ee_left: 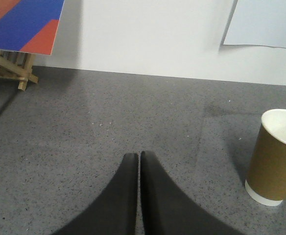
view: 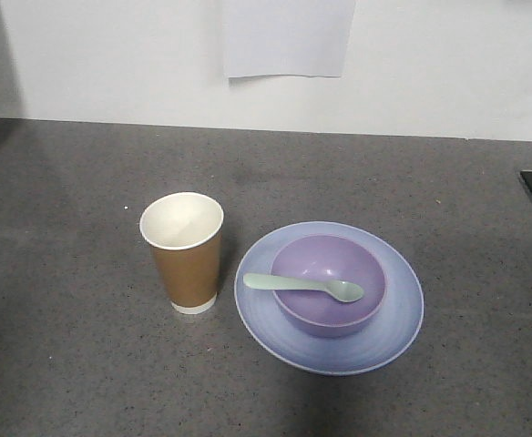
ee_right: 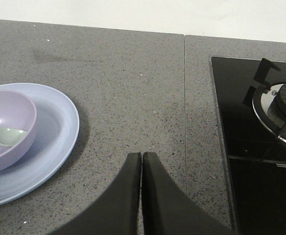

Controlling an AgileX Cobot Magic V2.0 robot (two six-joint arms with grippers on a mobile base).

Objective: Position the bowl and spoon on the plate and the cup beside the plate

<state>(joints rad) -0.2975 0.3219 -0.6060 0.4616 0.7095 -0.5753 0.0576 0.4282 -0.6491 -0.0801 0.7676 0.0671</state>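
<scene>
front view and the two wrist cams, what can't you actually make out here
- Plate: its centre is covered by the bowl in the front view; the right wrist view's left edge cuts both off.
- Spoon: only its head shows in the right wrist view.
- Cup: the right edge crops it in the left wrist view.
- Left gripper and right gripper: absent from the front view; both arms are unseen.
- Stove burner: cut by the right edge, right wrist view.
</scene>
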